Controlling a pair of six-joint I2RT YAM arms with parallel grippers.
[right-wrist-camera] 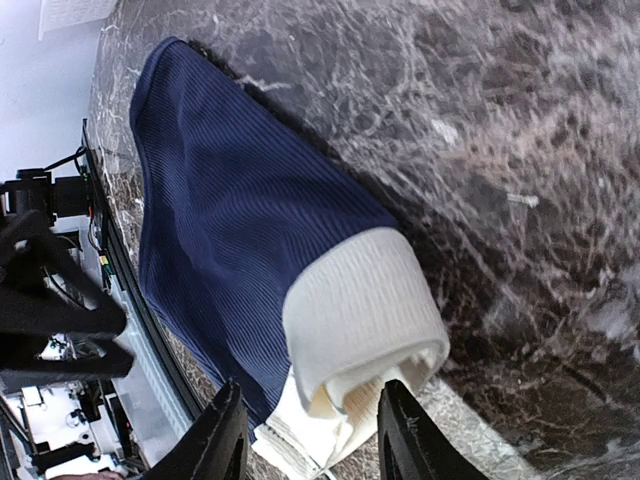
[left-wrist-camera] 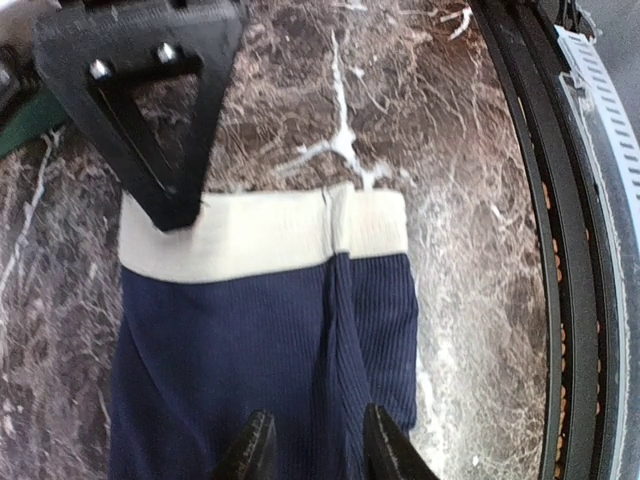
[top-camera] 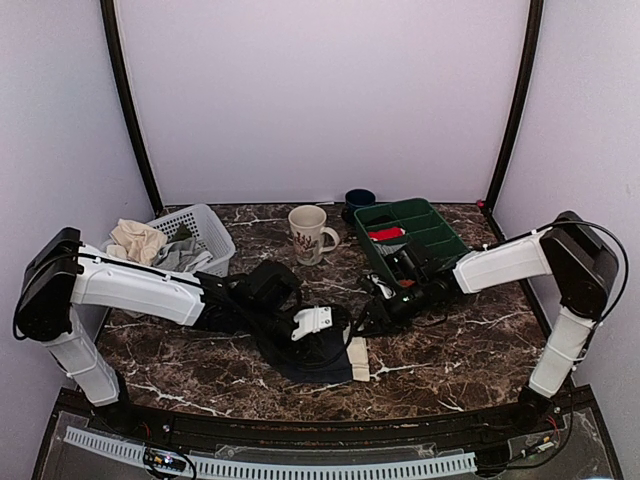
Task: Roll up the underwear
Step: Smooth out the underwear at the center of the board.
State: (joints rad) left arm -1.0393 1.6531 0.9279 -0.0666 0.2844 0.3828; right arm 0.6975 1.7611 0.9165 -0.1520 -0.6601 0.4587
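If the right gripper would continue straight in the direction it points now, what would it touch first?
Most likely the underwear itself: the right gripper has open fingers on either side of the rolled cream waistband, which lies directly ahead. Depth is unclear, so contact may already exist.

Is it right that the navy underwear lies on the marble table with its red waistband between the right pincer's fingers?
Not quite: the waistband is cream-white, not red, as the right wrist view shows. The rest holds: the navy underwear lies on the marble table, and its folded-over waistband sits between the right pincer's fingers.
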